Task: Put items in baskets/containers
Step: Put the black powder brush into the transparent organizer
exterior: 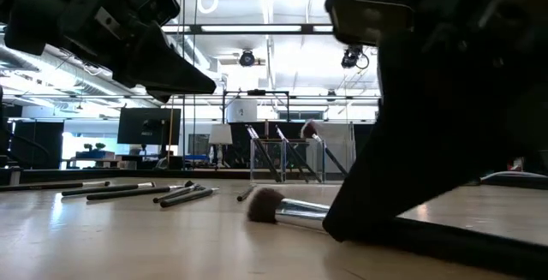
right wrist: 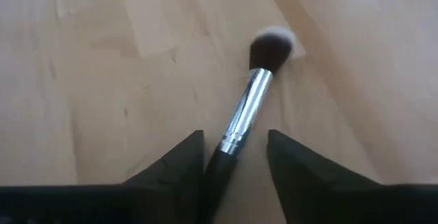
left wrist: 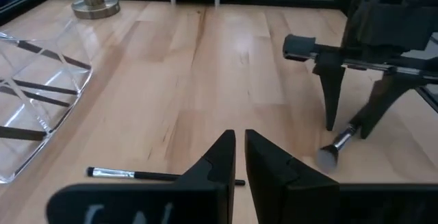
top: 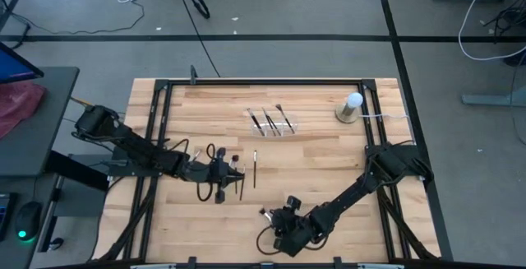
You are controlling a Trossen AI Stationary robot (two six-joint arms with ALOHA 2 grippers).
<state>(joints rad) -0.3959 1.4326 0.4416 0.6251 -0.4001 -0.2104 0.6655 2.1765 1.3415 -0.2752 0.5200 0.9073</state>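
Observation:
A makeup brush with a silver ferrule [right wrist: 250, 104] and a fluffy dark tip [right wrist: 270, 46] lies flat on the table near its near edge. My right gripper [right wrist: 233, 148] is open and down over it, one finger on each side of the dark handle; the left wrist view shows the same [left wrist: 345, 125]. My left gripper [left wrist: 239, 152] is shut on nothing and hovers above the table's left middle [top: 238, 173]. Another thin brush [left wrist: 137, 175] lies just beyond it. The clear tray [top: 273, 122] toward the far edge holds a few brushes. My right gripper comes from above, pointing down, with its open fingers across the brush handle's part next to the ferrule [right wrist: 222, 157]. One finger [right wrist: 185, 162] stands close against the handle; whether it touches I cannot tell. The brush lies flat on the table.
Several more brushes [exterior: 137, 191] lie loose on the table at the left. A white ball on a tan round base [top: 352, 108] stands near the far right corner. Bare wood lies between the two grippers and the tray [left wrist: 34, 94].

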